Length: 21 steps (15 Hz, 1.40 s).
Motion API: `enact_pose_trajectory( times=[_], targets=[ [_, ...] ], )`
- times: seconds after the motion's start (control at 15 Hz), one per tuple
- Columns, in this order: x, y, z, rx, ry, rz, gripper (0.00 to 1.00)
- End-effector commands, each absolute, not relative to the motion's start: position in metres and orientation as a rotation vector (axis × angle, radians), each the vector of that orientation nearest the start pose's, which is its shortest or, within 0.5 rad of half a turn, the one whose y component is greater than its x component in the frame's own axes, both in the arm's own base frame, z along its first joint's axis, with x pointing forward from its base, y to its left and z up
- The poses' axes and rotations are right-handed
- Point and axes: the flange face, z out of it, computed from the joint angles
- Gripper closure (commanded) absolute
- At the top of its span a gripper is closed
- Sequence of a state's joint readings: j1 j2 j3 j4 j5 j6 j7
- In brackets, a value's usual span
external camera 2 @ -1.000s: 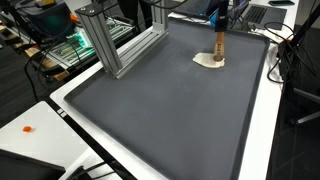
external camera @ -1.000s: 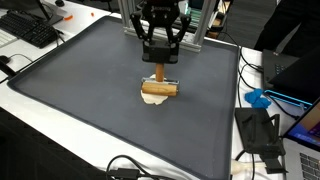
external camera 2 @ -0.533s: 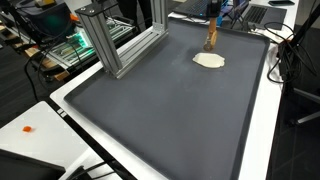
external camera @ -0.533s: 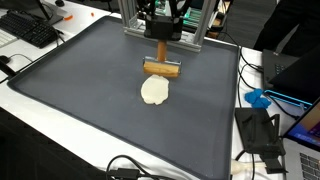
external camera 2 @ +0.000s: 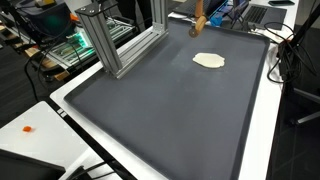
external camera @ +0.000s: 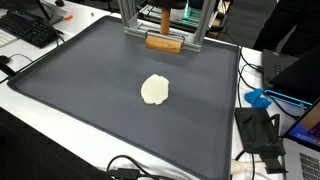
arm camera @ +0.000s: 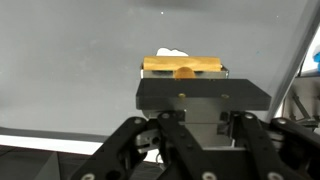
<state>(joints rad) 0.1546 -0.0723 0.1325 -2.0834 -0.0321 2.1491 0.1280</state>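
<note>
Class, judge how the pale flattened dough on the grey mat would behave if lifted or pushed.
The dough lies thin and flat, so it would probably flop if lifted. Its uneven outline suggests softness: a push may wrinkle it.

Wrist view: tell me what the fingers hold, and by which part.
A wooden T-shaped tool, held by its upright handle; the crossbar hangs free above the mat, apart from the dough.

surface: dark grey mat (external camera: 80, 105) | on it: pale flat dough disc (external camera: 154, 90), away from the edges
</note>
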Motion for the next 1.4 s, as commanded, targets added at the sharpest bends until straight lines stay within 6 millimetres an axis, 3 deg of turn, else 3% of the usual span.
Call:
enact_pose_trajectory(
  times=[0.0, 0.6, 0.87, 1.33],
  targets=[
    [0.472, 0.147, 0.478, -3.161, -0.235, -0.213, 0.78],
    [0.395, 0.137, 0.479, -3.182, -0.234, -0.169, 0.78],
    [0.375, 0.133, 0.485, -3.185, -0.208, -0.120, 0.78],
    [0.355, 0.146, 0.489, -3.110, -0.186, -0.055, 0.78]
  ],
)
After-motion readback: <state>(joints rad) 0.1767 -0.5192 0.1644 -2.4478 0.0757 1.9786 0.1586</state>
